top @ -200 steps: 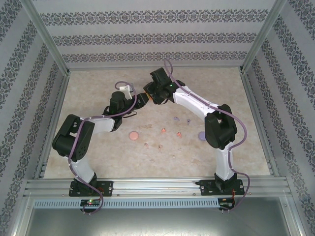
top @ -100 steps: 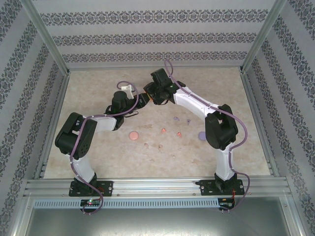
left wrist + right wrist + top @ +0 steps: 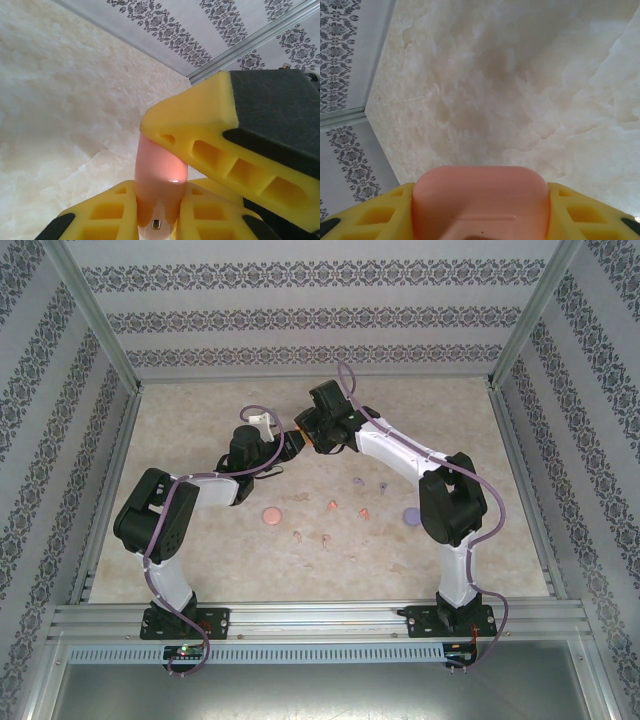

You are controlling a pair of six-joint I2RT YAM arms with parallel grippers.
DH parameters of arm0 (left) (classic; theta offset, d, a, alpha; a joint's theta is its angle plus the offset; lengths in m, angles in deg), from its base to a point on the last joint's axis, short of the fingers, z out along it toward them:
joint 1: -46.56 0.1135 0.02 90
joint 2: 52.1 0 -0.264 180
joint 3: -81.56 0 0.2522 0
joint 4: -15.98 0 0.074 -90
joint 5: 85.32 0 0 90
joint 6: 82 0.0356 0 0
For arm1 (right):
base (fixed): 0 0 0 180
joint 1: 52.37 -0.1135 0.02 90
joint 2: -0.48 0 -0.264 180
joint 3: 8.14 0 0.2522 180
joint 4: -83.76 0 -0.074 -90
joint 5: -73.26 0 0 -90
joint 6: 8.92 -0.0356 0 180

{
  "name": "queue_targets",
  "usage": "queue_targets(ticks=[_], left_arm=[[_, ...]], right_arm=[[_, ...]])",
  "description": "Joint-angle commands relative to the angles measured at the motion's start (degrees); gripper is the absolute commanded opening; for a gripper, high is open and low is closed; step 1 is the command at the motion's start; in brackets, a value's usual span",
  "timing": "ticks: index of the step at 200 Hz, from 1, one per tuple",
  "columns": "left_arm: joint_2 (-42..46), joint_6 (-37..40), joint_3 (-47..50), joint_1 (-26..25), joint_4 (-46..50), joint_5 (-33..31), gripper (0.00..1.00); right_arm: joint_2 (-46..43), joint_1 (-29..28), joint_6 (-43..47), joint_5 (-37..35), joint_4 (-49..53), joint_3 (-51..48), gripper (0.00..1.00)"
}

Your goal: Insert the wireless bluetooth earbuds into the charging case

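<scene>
Above the far middle of the desk, the left hand and right hand both clamp one pinkish charging case. The earbuds lie scattered nearer, apparently none inserted yet.

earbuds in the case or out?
Out. Six earbuds lie loose on the table, apart from the case, which the left pincer and right pincer both grip.

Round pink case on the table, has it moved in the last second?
No. The round pink case stays put left of the table's middle, level with the round purple case.
</scene>
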State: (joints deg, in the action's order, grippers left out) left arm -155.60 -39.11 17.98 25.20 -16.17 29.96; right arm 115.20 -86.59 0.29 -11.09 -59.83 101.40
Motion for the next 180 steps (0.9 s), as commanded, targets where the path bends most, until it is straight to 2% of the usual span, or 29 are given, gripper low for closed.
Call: queue_targets(ticks=[1, 18, 33, 59, 92, 112, 129, 150, 180], left_arm=[[-0.08, -1.31, -1.68, -0.83, -3.27, 0.09, 0.00], [0.68, -1.58, -1.19, -0.78, -3.17, 0.30, 0.00], [1.75, -1.11, -0.92, -0.83, -2.05, 1.01, 0.00], [4.99, 2.06, -1.16, -0.74, 3.17, 3.01, 0.00], [8.81, 6.88, -2.44, 0.56, 10.51, 7.82, 0.00], [10.32, 8.97, -3.38, 1.47, 13.78, 11.52, 0.00], [11.03, 10.29, -4.52, 1.93, 16.28, 15.15, 0.00], [11.48, 12.00, -6.34, 2.01, 19.91, 18.50, 0.00], [11.98, 13.42, -7.95, 2.00, 23.63, 21.76, 0.00]], right_arm=[[-3.79, 0.09, -1.20, 2.35, -2.60, -1.13, 0.58], [-5.19, 1.50, -0.74, 2.11, -3.54, -1.67, 0.75], [-7.47, 2.94, 0.51, 1.45, -4.09, -3.13, 0.81], [-13.10, 5.87, 6.64, 1.55, -4.47, -8.82, 0.83], [-21.27, 8.92, 26.22, 4.17, -7.81, -19.13, 0.83], [-27.91, 10.14, 39.00, 6.73, -15.38, -28.56, 0.83], [-33.53, 11.03, 46.52, 10.19, -23.98, -37.12, 0.83], [-36.81, 12.28, 51.25, 15.84, -30.25, -43.24, 0.83], [-35.44, 12.85, 53.50, 23.36, -32.77, -42.88, 0.82]])
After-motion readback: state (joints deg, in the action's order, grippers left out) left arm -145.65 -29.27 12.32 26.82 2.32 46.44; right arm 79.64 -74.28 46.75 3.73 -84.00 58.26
